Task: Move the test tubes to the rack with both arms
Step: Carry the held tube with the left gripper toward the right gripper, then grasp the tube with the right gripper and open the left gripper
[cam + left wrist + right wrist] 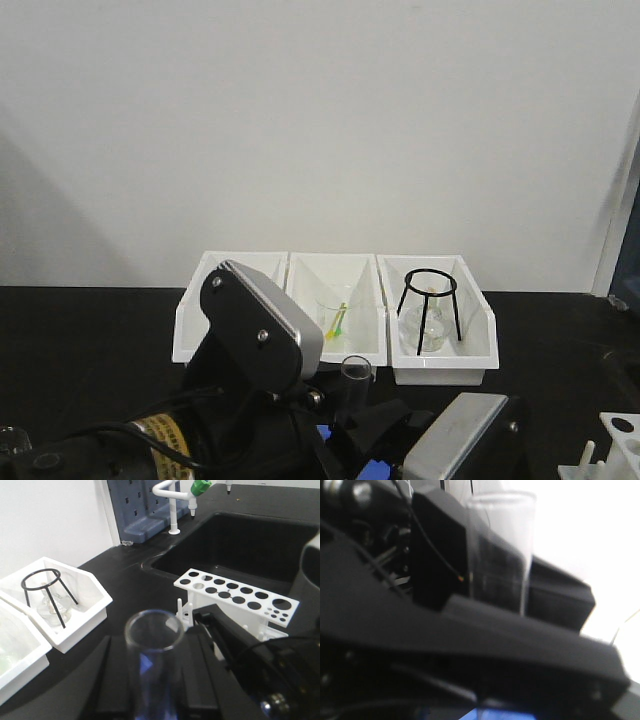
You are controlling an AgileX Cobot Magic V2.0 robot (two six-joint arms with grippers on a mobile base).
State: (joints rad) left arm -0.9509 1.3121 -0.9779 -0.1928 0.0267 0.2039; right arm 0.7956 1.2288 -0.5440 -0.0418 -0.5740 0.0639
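Observation:
A clear glass test tube stands upright between the black fingers of my left gripper, which is shut on it. Its open rim faces the left wrist camera. In the front view the test tube's top pokes up beside the left arm's silver housing. My right gripper sits close against the tube's right side. Its view is blurred, with the tube behind a black finger, so its jaws cannot be read. The white rack with round holes stands just beyond.
Three white bins line the back of the black bench. The middle one holds a beaker; the right one holds a black tripod stand over glassware. A deep black sink lies behind the rack.

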